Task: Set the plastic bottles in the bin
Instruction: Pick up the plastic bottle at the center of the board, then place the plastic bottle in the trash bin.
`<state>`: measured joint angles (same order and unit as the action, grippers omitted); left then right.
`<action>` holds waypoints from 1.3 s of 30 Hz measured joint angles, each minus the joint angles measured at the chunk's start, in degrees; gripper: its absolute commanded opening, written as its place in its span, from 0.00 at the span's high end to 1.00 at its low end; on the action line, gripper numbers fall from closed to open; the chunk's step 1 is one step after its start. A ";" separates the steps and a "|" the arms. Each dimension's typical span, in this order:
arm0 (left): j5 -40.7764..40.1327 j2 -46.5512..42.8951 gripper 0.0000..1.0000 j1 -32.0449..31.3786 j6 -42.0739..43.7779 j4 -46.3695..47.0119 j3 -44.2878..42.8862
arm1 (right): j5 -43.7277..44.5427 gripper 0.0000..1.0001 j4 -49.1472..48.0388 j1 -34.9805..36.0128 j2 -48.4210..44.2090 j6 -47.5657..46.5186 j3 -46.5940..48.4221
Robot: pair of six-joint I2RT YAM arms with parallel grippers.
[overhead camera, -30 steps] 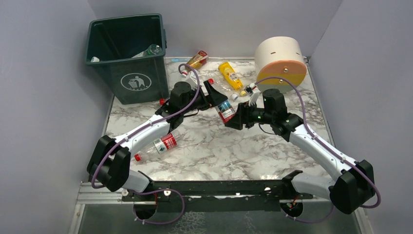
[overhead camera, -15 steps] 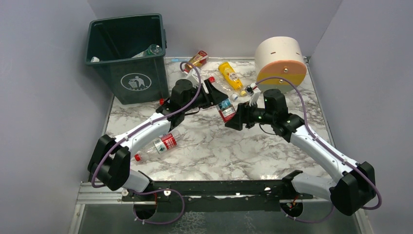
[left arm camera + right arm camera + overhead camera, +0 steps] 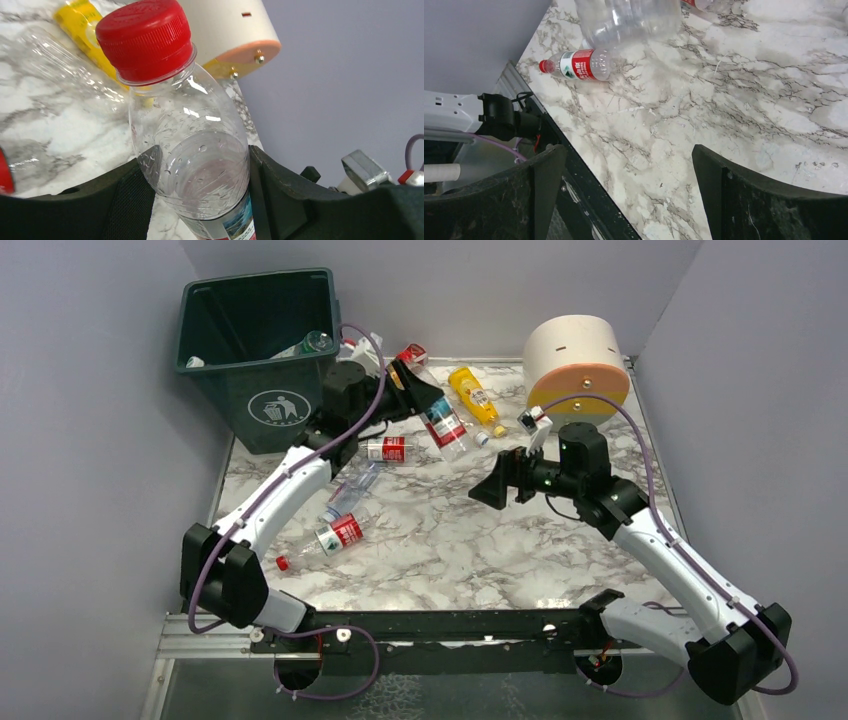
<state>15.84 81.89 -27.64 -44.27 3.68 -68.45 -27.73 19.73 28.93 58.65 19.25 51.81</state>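
My left gripper [image 3: 424, 400] is shut on a clear plastic bottle [image 3: 441, 424] with a red cap and a red and blue label, held above the table just right of the bin [image 3: 262, 360]. In the left wrist view the bottle [image 3: 190, 150] fills the gap between the jaws, cap [image 3: 144, 37] pointing up toward the camera. The dark green bin stands at the back left with one bottle [image 3: 313, 342] inside. My right gripper [image 3: 497, 486] hangs open and empty over mid-table; the right gripper [image 3: 629, 165] shows only marble between its fingers.
Loose bottles lie on the marble: a yellow one [image 3: 472, 393], a red-labelled one [image 3: 385, 449], a clear one [image 3: 350, 492] and another red-labelled one [image 3: 335, 535]. A big cream cylinder [image 3: 578, 365] stands at the back right. Grey walls close in both sides.
The left gripper closed on the bottle and carried it up and back toward the bin. The right gripper let go of it, opened wide and drew back to the right.
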 measured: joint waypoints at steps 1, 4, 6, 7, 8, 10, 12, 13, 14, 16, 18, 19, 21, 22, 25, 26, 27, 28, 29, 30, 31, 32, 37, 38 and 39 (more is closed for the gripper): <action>0.22 0.07 0.42 0.92 0.42 -0.52 -1.09 | 0.28 0.01 0.31 0.00 -0.26 -0.02 0.00; 1.77 0.44 0.42 5.62 1.75 -2.82 -5.81 | 1.07 0.01 0.98 0.00 -0.39 -0.13 0.02; 2.71 0.83 0.42 8.59 2.49 -4.15 -9.20 | 1.40 0.00 1.38 0.00 -0.39 -0.22 0.02; 3.10 1.07 0.42 9.79 2.89 -4.59 -10.75 | 1.46 0.00 1.42 0.00 -0.39 -0.24 0.02; 3.54 1.38 0.42 11.65 3.30 -5.29 -12.70 | 1.51 0.00 1.42 0.00 -0.37 -0.24 0.02; 4.70 2.10 0.42 15.23 3.87 -6.19 -16.52 | 1.51 0.00 1.42 0.00 -0.31 -0.24 0.02; 6.01 2.89 0.42 18.64 4.26 -6.69 -19.71 | 1.51 0.00 1.42 0.00 -0.17 -0.24 0.02; 6.51 3.26 0.41 19.98 4.35 -6.78 -21.00 | 1.49 0.00 1.42 0.00 -0.13 -0.24 0.00; 7.10 3.76 0.41 21.86 4.42 -6.95 -22.49 | 1.49 0.01 1.42 0.00 -0.07 -0.24 0.00; 8.02 4.76 0.41 25.11 4.44 -7.13 -25.27 | 1.49 0.00 1.42 0.00 0.04 -0.26 0.00; 8.83 5.55 0.41 28.11 4.35 -7.21 -27.43 | 1.49 0.00 1.42 0.00 0.20 -0.28 0.00; 9.25 5.95 0.41 29.70 4.22 -7.19 -28.44 | 1.49 0.00 1.42 0.00 0.28 -0.28 0.00; 9.94 6.64 0.41 32.59 3.72 -6.80 -29.92 | 1.49 0.00 1.42 0.00 0.48 -0.33 0.00; 10.34 6.99 0.41 34.05 3.32 -6.51 -30.51 | 1.49 0.00 1.42 0.00 0.61 -0.39 0.00; 11.23 7.96 0.41 37.73 2.36 -5.42 -31.45 | 1.49 0.00 1.42 0.00 0.94 -0.68 0.00; 11.65 8.33 0.41 39.04 2.03 -4.96 -31.54 | 1.49 0.00 1.42 0.00 1.01 -0.76 0.00; 11.85 8.70 0.41 40.15 1.77 -4.81 -31.54 | 1.49 0.01 1.42 0.00 1.07 -0.85 0.00; 12.04 9.07 0.41 41.16 1.53 -4.63 -31.54 | 1.49 0.00 1.42 0.00 1.14 -0.87 0.00; 12.22 9.57 0.40 42.23 1.38 -4.57 -31.54 | 1.46 0.00 1.42 0.00 1.20 -0.90 0.00; 12.31 9.97 0.39 42.99 1.25 -4.57 -31.52 | 1.46 0.00 1.42 0.00 1.33 -0.90 0.00; 12.44 10.27 0.37 43.60 1.22 -4.55 -31.52 | 1.46 0.00 1.42 0.00 1.49 -0.90 0.00; 12.59 10.67 0.35 44.24 1.25 -4.57 -31.50 | 1.46 0.00 1.40 0.00 1.66 -0.92 0.00; 12.72 11.17 0.22 45.72 2.40 -4.72 -30.62 | 1.46 0.00 1.36 0.00 3.06 -0.92 0.00; 12.79 11.17 0.20 45.92 3.02 -4.83 -30.36 | 1.46 0.00 1.33 0.00 3.54 -0.92 0.00; 12.90 11.17 0.17 46.01 3.65 -5.22 -30.08 | 1.46 0.01 1.31 0.00 4.07 -0.96 0.00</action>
<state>28.73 93.06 18.37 -40.62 -1.54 -98.52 -26.26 21.04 28.93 62.72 18.28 51.81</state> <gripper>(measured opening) 0.756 0.995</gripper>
